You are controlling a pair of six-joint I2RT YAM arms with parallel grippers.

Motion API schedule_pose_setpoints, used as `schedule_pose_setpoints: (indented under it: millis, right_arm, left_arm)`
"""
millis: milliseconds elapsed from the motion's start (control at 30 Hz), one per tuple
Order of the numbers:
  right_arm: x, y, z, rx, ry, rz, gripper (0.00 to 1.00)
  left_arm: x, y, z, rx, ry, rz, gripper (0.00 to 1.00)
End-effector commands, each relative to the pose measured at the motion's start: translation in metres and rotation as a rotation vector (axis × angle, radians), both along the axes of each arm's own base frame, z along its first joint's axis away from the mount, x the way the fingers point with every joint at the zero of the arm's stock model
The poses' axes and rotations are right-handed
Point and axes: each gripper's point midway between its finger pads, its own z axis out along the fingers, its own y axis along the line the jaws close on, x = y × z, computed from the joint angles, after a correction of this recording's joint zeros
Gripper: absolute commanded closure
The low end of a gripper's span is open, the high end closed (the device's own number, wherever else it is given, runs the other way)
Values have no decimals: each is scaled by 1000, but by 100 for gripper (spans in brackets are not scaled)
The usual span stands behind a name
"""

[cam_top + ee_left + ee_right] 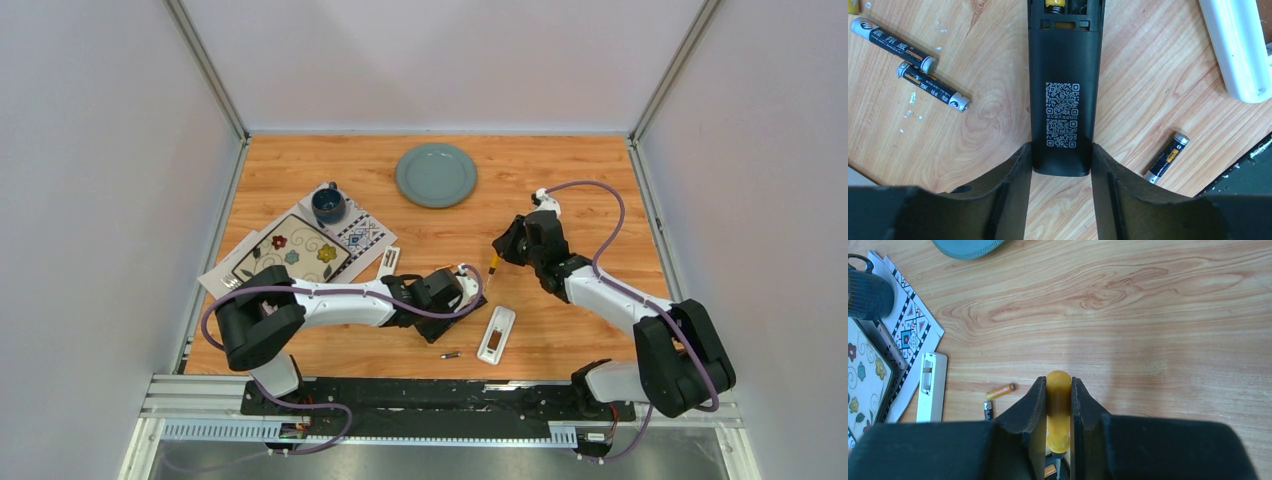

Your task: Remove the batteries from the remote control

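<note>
Grey-green plate [436, 175] sits far centre on the wooden table [590, 170]. On the left I see a dark blue mug [328, 204] on the far corner of a patterned paper sheet [362, 232]. A flowered board with a dark rim [291, 257] lies just beside the mug, overlapping the paper. Yellow-handled screwdriver [1058, 405] is mid-table, shaft pointing down. I note small white flecks [912, 97] scattered on the wood.

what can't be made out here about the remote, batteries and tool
- Left wrist view: the black remote, held by the left gripper, has its battery bay cut off by the top edge.
- Right wrist view: the screwdriver tip is cut off by the bottom edge, and the right gripper half covers a dark battery.
- Top view: markings on the loose battery are too small to read.
</note>
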Motion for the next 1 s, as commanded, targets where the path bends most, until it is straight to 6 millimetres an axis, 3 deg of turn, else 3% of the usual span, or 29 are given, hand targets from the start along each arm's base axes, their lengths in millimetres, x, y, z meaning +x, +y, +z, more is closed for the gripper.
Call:
schedule_pose_setpoints:
  millis: [0,100,267,467,733,967]
  right_arm:
    - [8,3,22,25,-73,6,100]
    - [5,5,28,40,-78,17,100]
    - [-1,5,35,59,-87,21,100]
    - [-6,3,38,65,-89,19,100]
    - [-8,1,39,64,-91,18,100]
    - [-9,1,43,62,-99,21,100]
  left_arm:
    - [-11,-4,11,-40,58,-22,42]
    - [-11,-13,22,-76,89,-36,37]
    - [-2,-23,32,-143,142,-21,36]
    - [-4,-27,25,-200,225,-1,36]
    - [-13,-58,26,-322,321,-12,40]
    - [-6,-80,29,-363,339,-23,42]
